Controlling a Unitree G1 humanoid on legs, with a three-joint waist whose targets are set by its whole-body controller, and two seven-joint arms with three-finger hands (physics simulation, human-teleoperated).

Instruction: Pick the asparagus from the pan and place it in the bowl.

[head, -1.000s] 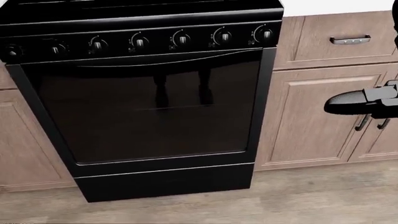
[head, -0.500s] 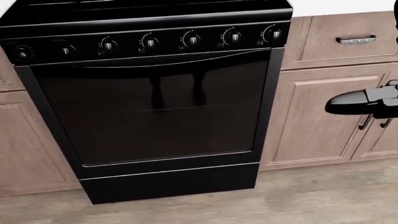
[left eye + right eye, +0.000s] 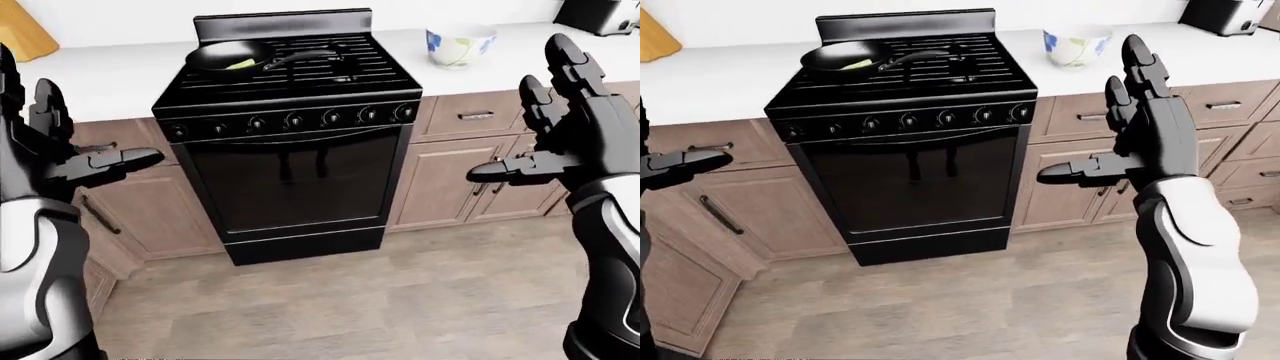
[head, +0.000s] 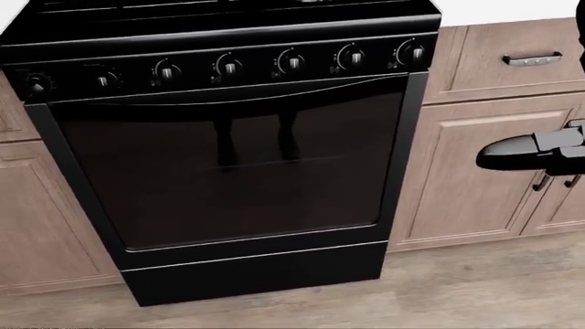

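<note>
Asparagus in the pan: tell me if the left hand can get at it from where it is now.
Probably not yet. The left hand is open and raised well short of the stove; the asparagus lies in the pan on the far burners. Nothing blocks the path; the robot likely must step closer.

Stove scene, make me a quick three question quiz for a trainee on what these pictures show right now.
1. True or false: the pan sits on the stove.
2. Where is the bowl? A) inside the oven B) on the white counter, right of the stove in the left-eye view C) on the floor
3. Fill in: both the left hand and the right hand are ____, holding nothing.

Key: 1 true; 2 B; 3 open
</note>
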